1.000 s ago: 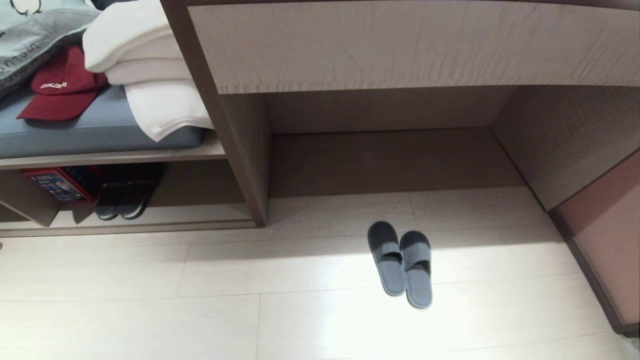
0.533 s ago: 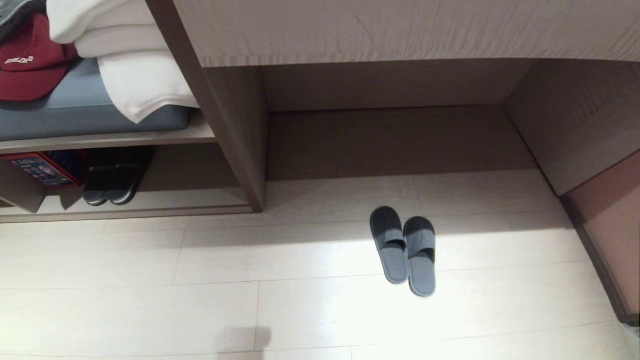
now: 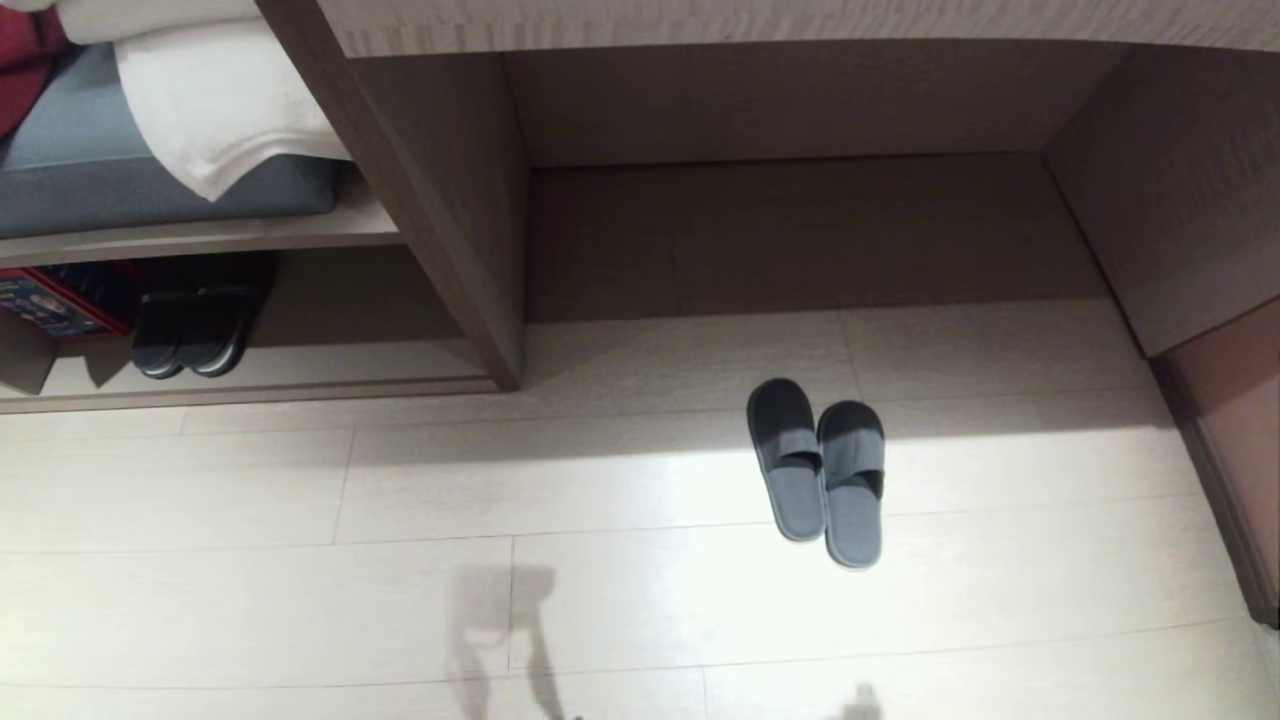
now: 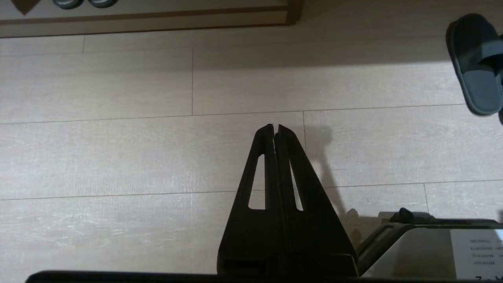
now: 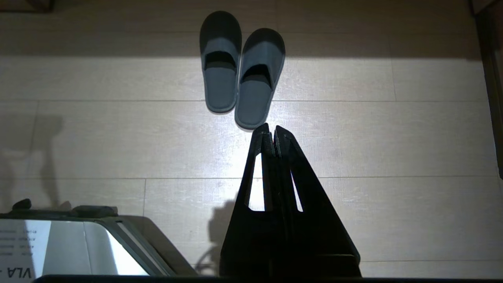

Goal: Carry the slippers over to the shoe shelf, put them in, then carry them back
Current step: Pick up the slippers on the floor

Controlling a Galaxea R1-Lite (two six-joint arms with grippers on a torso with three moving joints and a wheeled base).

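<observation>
Both our grippers, left (image 4: 275, 127) and right (image 5: 271, 131), are pressed together and hold nothing. Our shelf (image 3: 250, 385) is off to the left. Our slippers (image 3: 820, 470) lie side by side on the floor (image 3: 300, 600). If we grab just one slipper, its mate could stay behind.
</observation>
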